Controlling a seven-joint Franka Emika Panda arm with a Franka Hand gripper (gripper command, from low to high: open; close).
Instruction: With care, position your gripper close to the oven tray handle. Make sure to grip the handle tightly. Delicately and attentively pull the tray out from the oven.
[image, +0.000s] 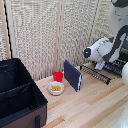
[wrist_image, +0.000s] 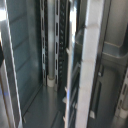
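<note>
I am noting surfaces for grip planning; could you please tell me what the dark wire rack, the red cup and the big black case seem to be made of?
The long dark wire rack looks like metal: thin, rigid parallel bars. The small red cup seems plastic, uniformly coloured, though blur leaves this open. The big black boxy case appears to be matte fabric with soft-looking walls.

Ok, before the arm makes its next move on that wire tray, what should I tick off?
1. End effector at the tray: ok, right beside it.
2. Grip on the oven tray handle: cannot tell; fingers hidden, wrist view blurred.
3. Tray level: ok, looks flat.
4. Blue slab clear of the tray: ok, upright, close but apart.
5. Red cup and bowl clear: ok, beyond the slab.
</note>
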